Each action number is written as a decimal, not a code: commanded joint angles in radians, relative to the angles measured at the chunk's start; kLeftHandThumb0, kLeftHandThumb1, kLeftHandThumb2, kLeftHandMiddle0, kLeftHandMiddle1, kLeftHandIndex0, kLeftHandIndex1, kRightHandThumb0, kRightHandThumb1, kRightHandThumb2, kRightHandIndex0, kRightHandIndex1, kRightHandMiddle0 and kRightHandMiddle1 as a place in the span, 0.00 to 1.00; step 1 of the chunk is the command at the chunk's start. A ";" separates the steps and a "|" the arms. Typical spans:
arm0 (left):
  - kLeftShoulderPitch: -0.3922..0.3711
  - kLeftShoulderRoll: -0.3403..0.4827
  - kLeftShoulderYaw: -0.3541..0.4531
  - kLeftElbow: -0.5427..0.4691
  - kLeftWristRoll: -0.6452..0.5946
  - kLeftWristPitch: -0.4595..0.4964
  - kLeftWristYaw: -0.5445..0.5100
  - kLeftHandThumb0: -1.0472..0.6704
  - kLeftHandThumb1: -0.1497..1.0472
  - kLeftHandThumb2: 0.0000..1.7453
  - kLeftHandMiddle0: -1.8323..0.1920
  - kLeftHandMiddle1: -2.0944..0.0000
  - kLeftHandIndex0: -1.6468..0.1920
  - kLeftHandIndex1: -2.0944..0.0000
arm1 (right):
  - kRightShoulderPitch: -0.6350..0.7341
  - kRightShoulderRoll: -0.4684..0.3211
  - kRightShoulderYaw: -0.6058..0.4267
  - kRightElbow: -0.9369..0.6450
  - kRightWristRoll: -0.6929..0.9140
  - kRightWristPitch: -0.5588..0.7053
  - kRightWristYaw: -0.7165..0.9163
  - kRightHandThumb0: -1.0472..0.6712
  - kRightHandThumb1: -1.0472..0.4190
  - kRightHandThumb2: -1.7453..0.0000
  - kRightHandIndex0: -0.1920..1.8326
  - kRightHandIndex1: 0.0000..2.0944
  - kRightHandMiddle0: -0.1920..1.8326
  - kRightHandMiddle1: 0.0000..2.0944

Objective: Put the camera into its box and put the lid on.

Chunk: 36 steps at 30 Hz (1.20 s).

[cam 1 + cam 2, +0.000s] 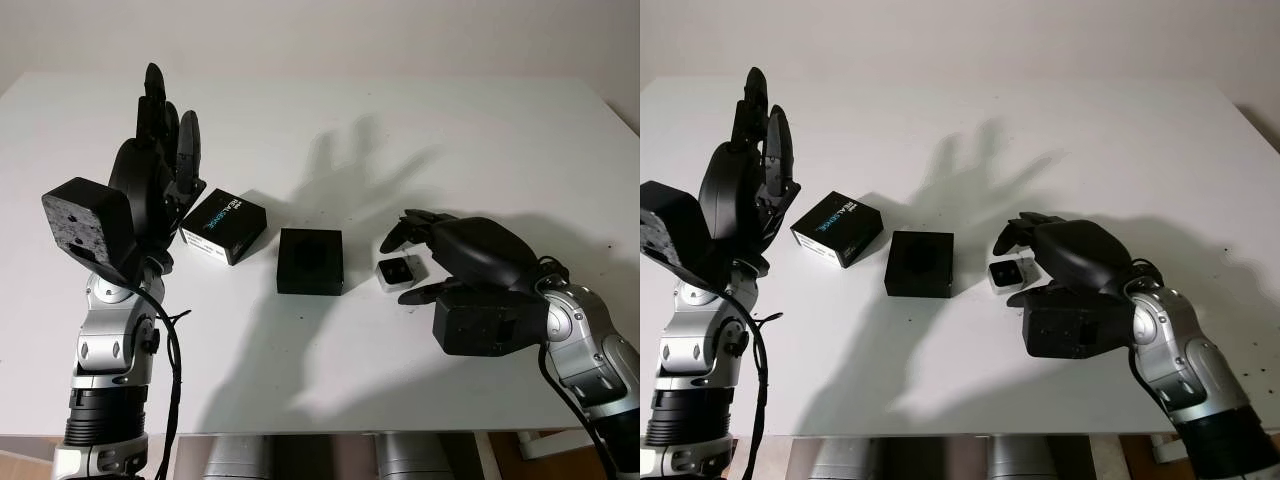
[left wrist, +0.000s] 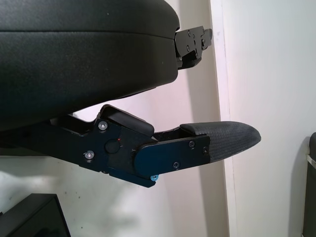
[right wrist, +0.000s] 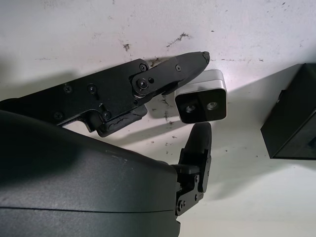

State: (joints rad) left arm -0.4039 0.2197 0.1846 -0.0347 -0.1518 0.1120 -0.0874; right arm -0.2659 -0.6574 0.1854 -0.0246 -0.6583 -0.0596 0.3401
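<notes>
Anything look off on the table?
Nothing stands out. The lid lies askew beside the open box, both upright. The right hand has its fingers around the camera on the table. The left hand is raised, open.

The left hand (image 1: 160, 165) is raised above the table at the left, fingers pointing up and away, holding nothing; it is open. Its forearm stands nearly upright from the bottom left, with the black wrist camera block jutting out to the left below the palm.

The right hand (image 1: 440, 255) is low at the right, palm down, its arm bending in from the bottom right corner. Its fingers (image 3: 168, 74) are curled, with one fingertip on one side and another (image 3: 200, 140) on the other side of a small object; whether they actually grip it cannot be told.
</notes>
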 commanded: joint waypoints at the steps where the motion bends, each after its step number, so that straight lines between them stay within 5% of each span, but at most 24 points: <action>1: -0.001 0.003 0.005 -0.025 -0.006 0.001 -0.002 0.17 1.00 0.35 1.00 1.00 1.00 1.00 | -0.013 -0.002 0.005 0.009 0.002 -0.010 0.000 0.29 0.08 0.97 0.21 0.03 0.16 0.53; 36: 0.014 0.016 0.010 -0.043 -0.008 0.004 -0.002 0.16 1.00 0.36 1.00 1.00 1.00 1.00 | -0.026 0.047 -0.002 0.137 0.085 -0.065 -0.072 0.37 0.05 0.97 0.26 0.04 0.25 0.69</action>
State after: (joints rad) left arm -0.3967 0.2299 0.1884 -0.0612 -0.1614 0.1168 -0.0885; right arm -0.2831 -0.6218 0.1924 0.0999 -0.5861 -0.1157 0.2712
